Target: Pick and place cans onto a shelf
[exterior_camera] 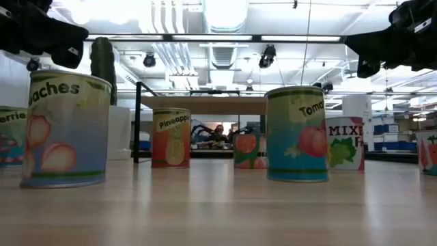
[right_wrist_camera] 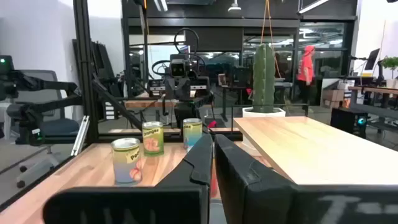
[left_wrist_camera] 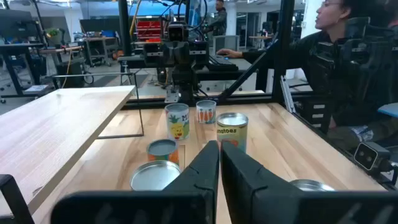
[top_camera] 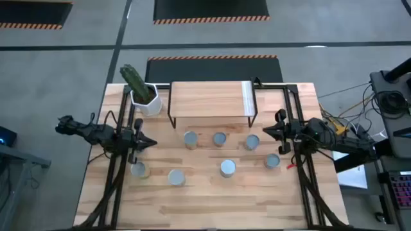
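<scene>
Wooden tabletop (top_camera: 212, 199) on my screen, slatted, with seven cans I can count from the high view, all upright on the table. Nearest my edge are the two on the left, one can (top_camera: 139, 169) just beside the left gripper (top_camera: 149, 143) and another can (top_camera: 176, 177) next to it. Then a middle can (top_camera: 228, 168) and one off to the right (top_camera: 272, 161), right by the right gripper (top_camera: 267, 132). Behind those is a row of three cans (top_camera: 219, 138) lined up just in front of the shelf (top_camera: 209, 99).

Shelf top has nothing on it yet, white strip at its right end. A white pot with a cactus (top_camera: 136, 82) sits at its left corner.

Both arms hang above the table on either side, pointing inward at each other. Left gripper's fingers (left_wrist_camera: 205, 168) are pressed nearly together, holding nothing; same for the right gripper's fingers (right_wrist_camera: 202, 163).

Left wrist view also catches a person seated past the table's edge (left_wrist_camera: 345, 68).
</scene>
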